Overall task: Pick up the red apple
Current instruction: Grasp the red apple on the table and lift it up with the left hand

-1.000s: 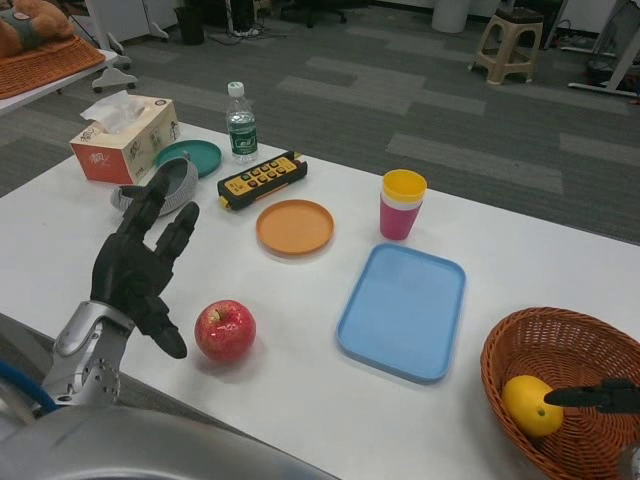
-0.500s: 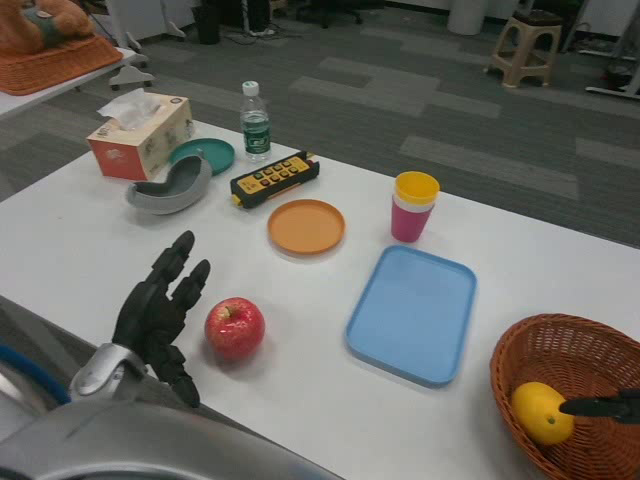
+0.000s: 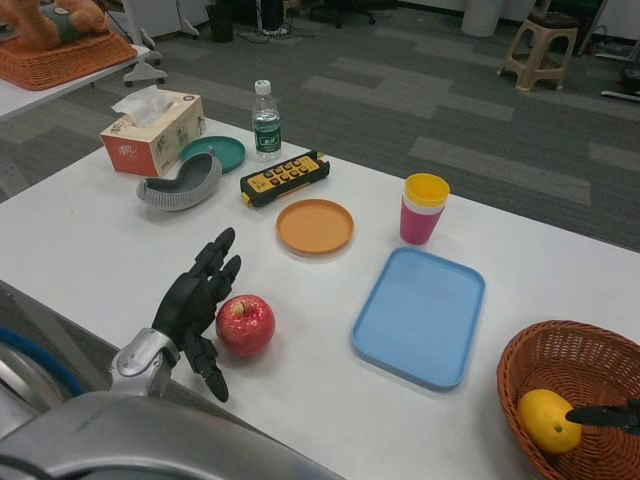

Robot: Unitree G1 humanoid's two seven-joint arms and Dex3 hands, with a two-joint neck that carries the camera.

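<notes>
Beside one red apple [image 3: 246,324], one left hand [image 3: 197,305] spreads its fingers.

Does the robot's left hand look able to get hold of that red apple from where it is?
Probably yes. The left hand is open right beside the red apple, fingers apart, and nothing lies between them. The orange plate and blue tray sit well clear.

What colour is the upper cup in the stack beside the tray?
Yellow, on a pink cup; the head view shows the yellow cup clearly.
</notes>
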